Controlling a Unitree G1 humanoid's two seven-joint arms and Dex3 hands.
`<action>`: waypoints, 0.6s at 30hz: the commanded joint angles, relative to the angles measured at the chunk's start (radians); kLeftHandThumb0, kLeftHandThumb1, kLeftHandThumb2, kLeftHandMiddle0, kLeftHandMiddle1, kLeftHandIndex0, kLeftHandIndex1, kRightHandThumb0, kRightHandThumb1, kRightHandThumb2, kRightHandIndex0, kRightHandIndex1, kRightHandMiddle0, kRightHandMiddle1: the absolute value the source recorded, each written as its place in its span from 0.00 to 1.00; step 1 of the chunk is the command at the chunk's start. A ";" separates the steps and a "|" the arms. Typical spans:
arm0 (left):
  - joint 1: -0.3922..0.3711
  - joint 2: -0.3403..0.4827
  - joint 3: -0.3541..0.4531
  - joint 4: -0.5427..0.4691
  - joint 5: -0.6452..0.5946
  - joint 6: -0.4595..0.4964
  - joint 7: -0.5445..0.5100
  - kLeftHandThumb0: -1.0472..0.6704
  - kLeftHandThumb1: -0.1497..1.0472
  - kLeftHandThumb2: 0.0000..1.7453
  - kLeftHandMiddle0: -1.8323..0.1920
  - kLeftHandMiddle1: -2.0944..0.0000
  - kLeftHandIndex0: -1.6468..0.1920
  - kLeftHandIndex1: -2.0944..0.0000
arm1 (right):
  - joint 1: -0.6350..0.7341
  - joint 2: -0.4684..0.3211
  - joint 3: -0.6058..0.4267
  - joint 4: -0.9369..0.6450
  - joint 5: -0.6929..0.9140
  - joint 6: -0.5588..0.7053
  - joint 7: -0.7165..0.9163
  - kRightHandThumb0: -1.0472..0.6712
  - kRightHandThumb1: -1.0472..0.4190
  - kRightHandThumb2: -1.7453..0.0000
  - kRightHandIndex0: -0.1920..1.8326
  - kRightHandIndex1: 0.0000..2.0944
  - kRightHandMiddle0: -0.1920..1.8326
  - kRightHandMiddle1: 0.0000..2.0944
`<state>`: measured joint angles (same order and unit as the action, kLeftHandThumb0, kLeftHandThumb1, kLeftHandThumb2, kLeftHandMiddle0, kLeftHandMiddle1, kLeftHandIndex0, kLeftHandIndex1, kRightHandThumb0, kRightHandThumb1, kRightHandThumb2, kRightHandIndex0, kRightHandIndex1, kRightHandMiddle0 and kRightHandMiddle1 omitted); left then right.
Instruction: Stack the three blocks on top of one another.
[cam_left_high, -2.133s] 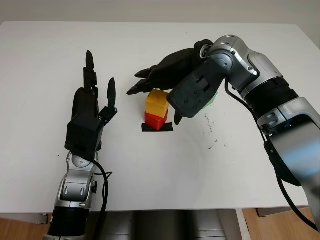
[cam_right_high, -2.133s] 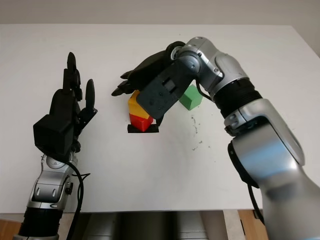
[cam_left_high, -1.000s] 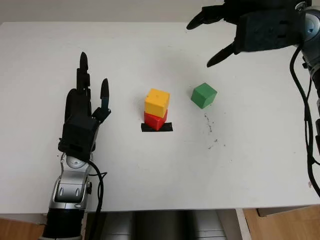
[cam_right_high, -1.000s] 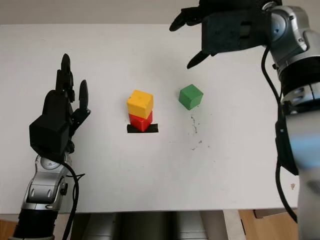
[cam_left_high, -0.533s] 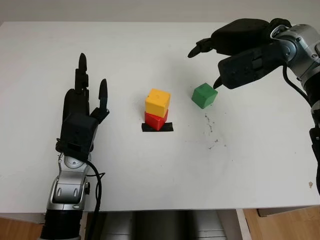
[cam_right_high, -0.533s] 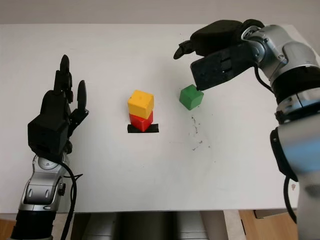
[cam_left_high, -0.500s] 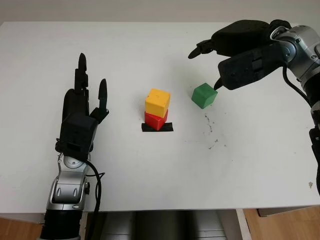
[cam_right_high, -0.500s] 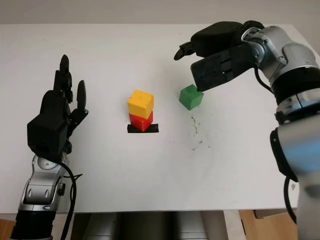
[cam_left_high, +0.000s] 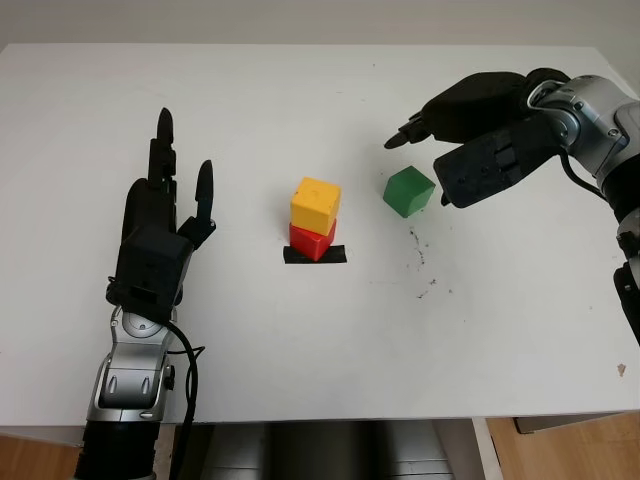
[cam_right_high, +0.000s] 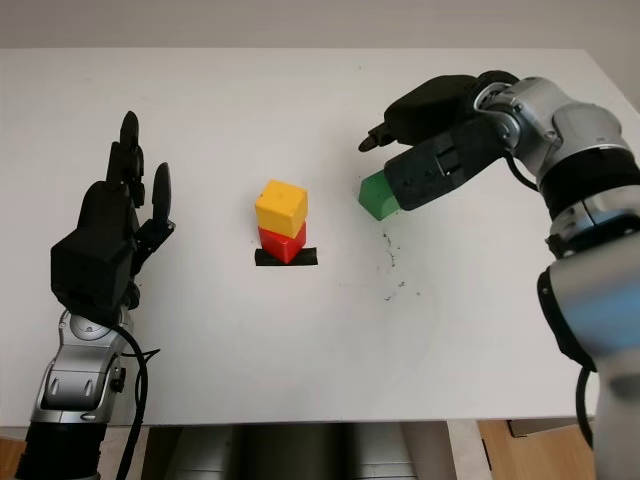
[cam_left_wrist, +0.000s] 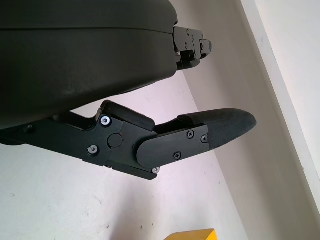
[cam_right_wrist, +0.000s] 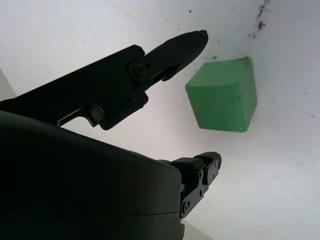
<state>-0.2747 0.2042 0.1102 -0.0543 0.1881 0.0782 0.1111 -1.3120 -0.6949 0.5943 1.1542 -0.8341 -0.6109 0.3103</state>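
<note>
Right hand (cam_left_high: 470, 140), upper right of the left eye frame: fingers uncurled and holding nothing. Wrist view shows one finger (cam_right_wrist: 170, 50) on one side of the green block (cam_right_wrist: 222, 92) and another fingertip (cam_right_wrist: 202, 165) on the opposite side, neither touching; bare table shows in both gaps. The hand hovers just beside and partly over the block.

Green block (cam_left_high: 409, 191) sits on the white table (cam_left_high: 300, 330), right of centre, near the stack but apart from it. Yellow block (cam_left_high: 315, 203) rests on the red block (cam_left_high: 311, 239), turned slightly against it; the red one stands on a strip of black tape (cam_left_high: 314, 255) at frame centre.

Left hand (cam_left_high: 160, 225), left side of frame: open, fingers extended upward, parked well apart from the stack.

Judgement: step in hand is the grasp of the green block. To do it well, centre the block between the fingers, close on two opposite flat faces, and lift straight. Place it square on the yellow block, since that one sits skewed and could tip.

Containers: none present.
</note>
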 joint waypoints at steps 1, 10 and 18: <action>0.011 0.004 0.003 -0.018 0.000 -0.009 -0.002 0.14 1.00 0.39 0.93 0.97 0.92 0.97 | 0.022 -0.016 0.000 0.001 -0.007 -0.005 -0.042 0.28 0.16 0.97 0.23 0.04 0.29 0.04; 0.015 0.009 0.006 -0.022 -0.004 -0.017 -0.002 0.15 1.00 0.38 0.93 0.97 0.87 0.95 | 0.075 0.001 -0.011 0.032 0.010 -0.011 -0.189 0.35 0.16 0.97 0.28 0.05 0.34 0.05; 0.008 0.017 0.005 -0.015 0.005 -0.026 0.000 0.15 1.00 0.38 0.93 0.97 0.95 0.74 | 0.090 0.017 -0.018 0.051 0.033 0.001 -0.207 0.37 0.14 0.97 0.29 0.04 0.37 0.05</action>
<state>-0.2716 0.2147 0.1107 -0.0543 0.1883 0.0595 0.1091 -1.2346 -0.6790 0.5900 1.1971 -0.8122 -0.6145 0.1068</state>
